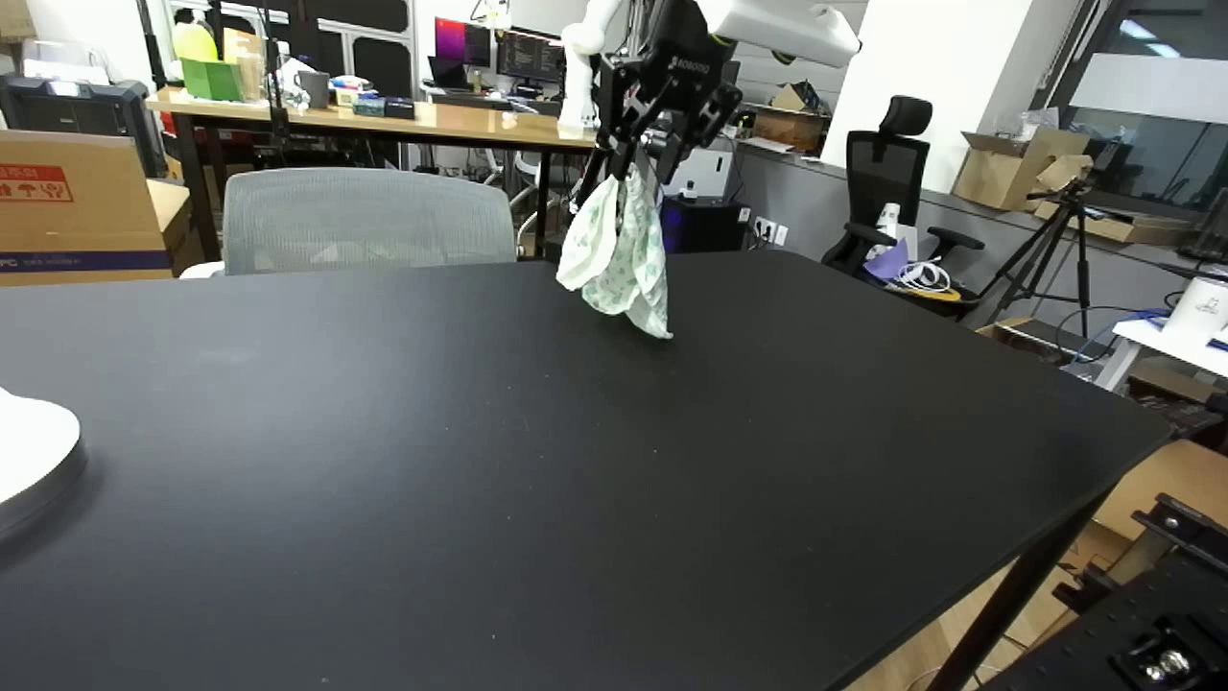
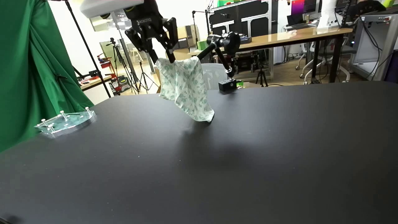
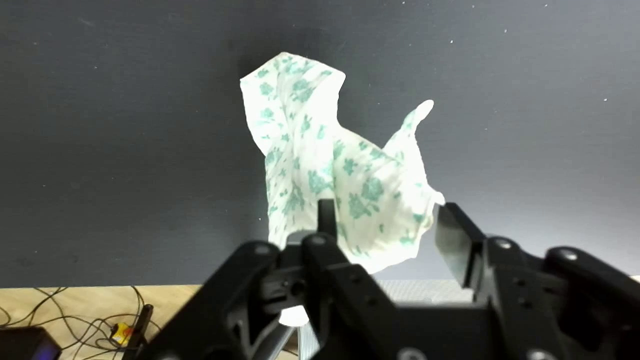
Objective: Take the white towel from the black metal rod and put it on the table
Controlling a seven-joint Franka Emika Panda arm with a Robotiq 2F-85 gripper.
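Note:
The white towel (image 2: 189, 90) with a green floral print hangs in folds from the black metal rod (image 2: 205, 52); it also shows in an exterior view (image 1: 624, 254) and in the wrist view (image 3: 310, 150). Its lower corner is close to the black table (image 2: 264, 161); I cannot tell if it touches. My gripper (image 2: 162, 59) is just above the towel's upper edge, pointing down. In the wrist view the fingers (image 3: 389, 215) are apart, with the towel's upper part between and below them. The rod is hidden behind the towel and gripper in the wrist view.
The rod belongs to a jointed black stand with a block base (image 2: 228, 85) on the table. A clear acrylic plate with pegs (image 2: 67, 123) lies near the green curtain (image 2: 37, 77). A white rounded object (image 1: 34, 451) is at the table's side. A grey chair (image 1: 369, 221) stands behind the edge.

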